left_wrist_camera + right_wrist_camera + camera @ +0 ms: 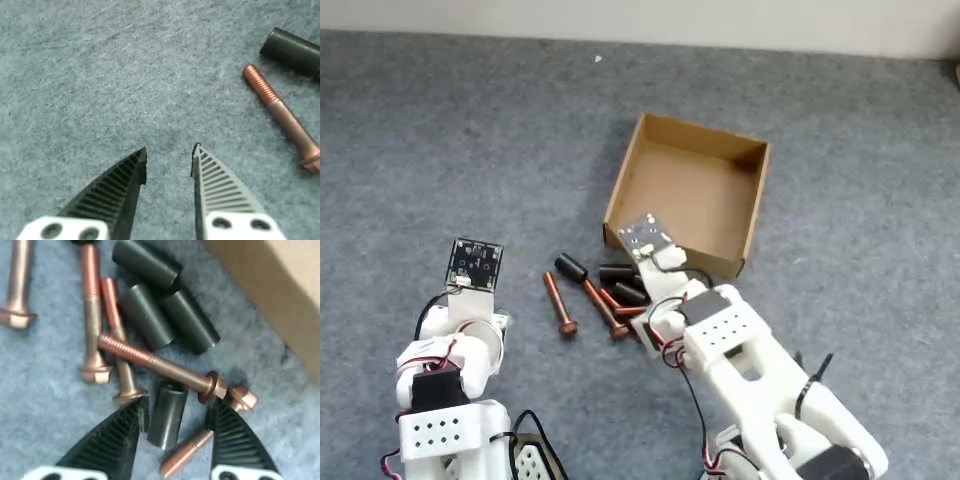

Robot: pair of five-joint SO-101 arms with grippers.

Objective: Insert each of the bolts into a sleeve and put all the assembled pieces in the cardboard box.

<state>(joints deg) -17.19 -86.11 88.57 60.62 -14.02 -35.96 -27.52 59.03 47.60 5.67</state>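
Several copper bolts and dark sleeves lie in a pile (610,290) on the grey carpet, just in front of the cardboard box (755,190). My right gripper (178,410) is open low over the pile. A dark sleeve (167,415) lies between its fingers, close to one of them. A long bolt (160,365) crosses just beyond that sleeve, and another bolt (187,452) lies under it. Three more sleeves (145,315) rest side by side farther on. My left gripper (170,160) is open over bare carpet, with one bolt (282,117) and one sleeve (292,50) off to its side.
The box's brown wall (280,285) stands close beside the pile. One bolt (560,303) lies apart from the rest, between the two arms. Open carpet stretches to the left and behind the box.
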